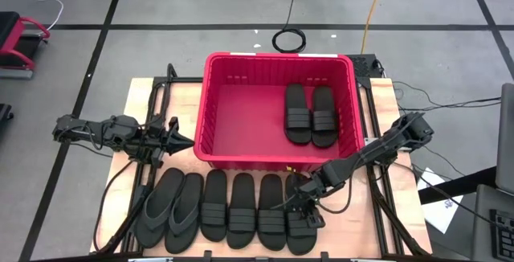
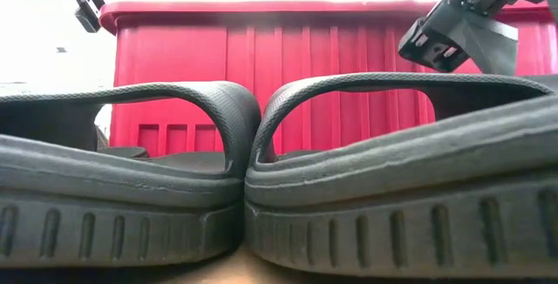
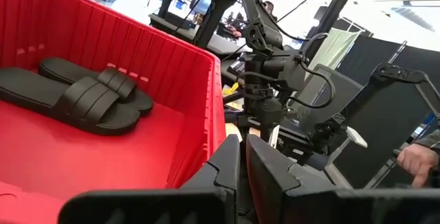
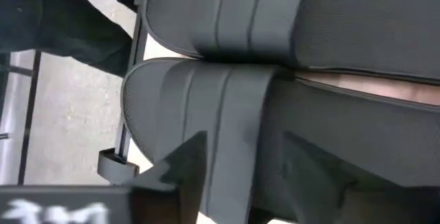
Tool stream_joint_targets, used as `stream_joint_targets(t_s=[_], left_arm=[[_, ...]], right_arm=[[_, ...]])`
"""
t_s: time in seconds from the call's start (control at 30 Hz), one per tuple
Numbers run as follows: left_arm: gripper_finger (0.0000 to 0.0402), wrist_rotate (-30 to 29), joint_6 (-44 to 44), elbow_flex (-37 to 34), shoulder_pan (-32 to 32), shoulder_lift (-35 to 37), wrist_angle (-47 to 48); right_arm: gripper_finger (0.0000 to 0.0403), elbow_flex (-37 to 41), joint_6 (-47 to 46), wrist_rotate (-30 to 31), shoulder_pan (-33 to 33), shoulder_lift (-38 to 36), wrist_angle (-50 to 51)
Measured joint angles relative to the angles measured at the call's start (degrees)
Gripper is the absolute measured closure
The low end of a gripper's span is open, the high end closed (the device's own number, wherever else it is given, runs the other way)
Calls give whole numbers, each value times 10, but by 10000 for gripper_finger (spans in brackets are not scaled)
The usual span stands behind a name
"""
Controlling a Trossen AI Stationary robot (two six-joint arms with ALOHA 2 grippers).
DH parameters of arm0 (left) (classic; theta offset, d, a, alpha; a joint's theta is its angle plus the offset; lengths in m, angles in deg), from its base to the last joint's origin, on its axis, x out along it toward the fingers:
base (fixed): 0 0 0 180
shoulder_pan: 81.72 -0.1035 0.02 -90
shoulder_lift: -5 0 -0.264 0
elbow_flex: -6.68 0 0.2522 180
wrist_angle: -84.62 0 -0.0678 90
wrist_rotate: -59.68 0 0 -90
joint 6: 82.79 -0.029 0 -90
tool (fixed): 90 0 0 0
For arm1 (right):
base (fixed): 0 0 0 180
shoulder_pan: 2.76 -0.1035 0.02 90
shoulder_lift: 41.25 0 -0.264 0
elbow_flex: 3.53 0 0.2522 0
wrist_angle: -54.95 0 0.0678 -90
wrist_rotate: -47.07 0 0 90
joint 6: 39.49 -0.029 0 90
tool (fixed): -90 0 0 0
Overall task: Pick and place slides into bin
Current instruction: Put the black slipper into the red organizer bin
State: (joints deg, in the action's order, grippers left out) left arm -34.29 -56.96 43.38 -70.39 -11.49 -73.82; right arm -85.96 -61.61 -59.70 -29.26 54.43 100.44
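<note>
The red bin (image 1: 277,105) stands at the table's far middle with two black slides (image 1: 310,113) lying flat on its floor, also seen in the left wrist view (image 3: 82,93). Several more slides (image 1: 229,210) lie side by side along the near edge, soles down. My right gripper (image 1: 308,204) hangs open, slanting down over the rightmost slide (image 1: 301,214); its fingers stand at either side of that slide's ribbed strap (image 4: 227,100). My left gripper (image 1: 183,141) waits shut, level, just left of the bin. My right gripper (image 4: 240,152) comes slanting down from the table's right onto the rightmost slide, with its fingers (image 4: 182,172) astride the strap band. I cannot tell whether they touch the strap or the footbed. The slide lies flat on the table.
The bin's near wall (image 2: 288,75) rises right behind the row of slides. Black frame rails (image 1: 377,149) run along both sides of the table. Cables lie on the floor beyond. A person's hand (image 3: 416,159) shows in the room beyond the table.
</note>
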Motion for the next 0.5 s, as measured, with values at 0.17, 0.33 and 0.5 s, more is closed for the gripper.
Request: stream_joint_targets(t_s=[0.17,0.33,0.5], left_arm=[[376,0,0,0,0,0,1],[376,0,-1,0,0,0,1],[376,0,-1,0,0,0,1]], right_arm=[[185,0,-12,0,6,-1,4],[171,21,-23,-1,2,-1,-14],[170,79,-88,-61,-4,-1,-96]])
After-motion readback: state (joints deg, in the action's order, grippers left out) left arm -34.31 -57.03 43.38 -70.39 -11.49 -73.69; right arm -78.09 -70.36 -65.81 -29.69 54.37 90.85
